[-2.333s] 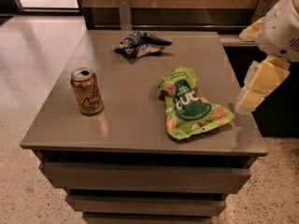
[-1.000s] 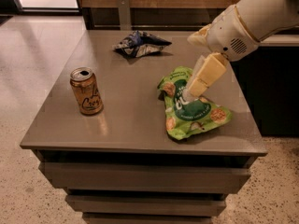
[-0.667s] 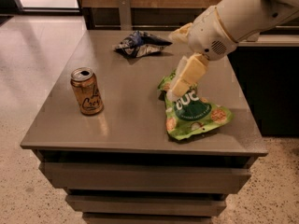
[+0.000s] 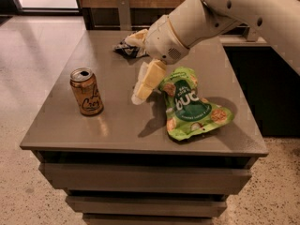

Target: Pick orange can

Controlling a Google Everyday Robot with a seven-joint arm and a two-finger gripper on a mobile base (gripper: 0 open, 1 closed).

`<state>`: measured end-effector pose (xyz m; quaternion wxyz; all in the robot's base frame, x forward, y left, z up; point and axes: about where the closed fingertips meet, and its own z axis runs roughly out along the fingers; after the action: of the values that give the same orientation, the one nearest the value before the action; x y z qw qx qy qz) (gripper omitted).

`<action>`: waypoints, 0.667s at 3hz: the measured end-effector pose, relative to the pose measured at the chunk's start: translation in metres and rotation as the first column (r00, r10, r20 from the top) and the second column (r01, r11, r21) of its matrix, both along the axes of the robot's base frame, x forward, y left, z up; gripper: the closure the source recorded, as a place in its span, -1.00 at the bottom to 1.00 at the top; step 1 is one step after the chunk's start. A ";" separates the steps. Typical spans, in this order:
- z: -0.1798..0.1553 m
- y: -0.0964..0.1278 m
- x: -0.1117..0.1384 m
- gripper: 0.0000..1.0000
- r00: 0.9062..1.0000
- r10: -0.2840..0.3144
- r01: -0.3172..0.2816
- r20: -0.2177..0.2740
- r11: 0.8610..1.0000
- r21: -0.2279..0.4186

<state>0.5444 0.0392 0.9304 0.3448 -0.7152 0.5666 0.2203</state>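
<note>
The orange can (image 4: 87, 92) stands upright on the worktop (image 4: 117, 125), towards its left side as I see it, with the pull-tab top facing up and its long axis vertical. The tool (image 4: 132, 68) hangs over the middle of the worktop, so the can lies to the left of it in my view and a little nearer the front edge. The two are near each other but not touching, and only bare worktop lies between them.

One pale finger (image 4: 146, 81) slopes down and to the left, its tip well above the surface. The other sits higher and further back, beside the dark crumpled wrapper (image 4: 125, 49). From this angle the tool looks spread apart and empty, though I can't be fully sure of the gap.

The arm (image 4: 225, 8) reaches in from the upper right, crossing above the green snack bag (image 4: 190, 104). The bag lies flat just on the far side of the tool from the can. My judgement is that the coming move is a sideways sweep left with the tool lowered, so that it straddles the can's body.
</note>
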 end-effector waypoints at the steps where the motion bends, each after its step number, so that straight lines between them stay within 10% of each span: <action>1: 0.000 0.000 0.000 -1.00 1.000 0.000 0.000 0.000 1.000 0.000; 2: -0.011 0.018 0.007 -1.00 1.000 0.030 -0.030 -0.001 0.998 0.049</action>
<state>0.5511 0.0570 0.9195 0.3583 -0.7148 0.5505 0.2400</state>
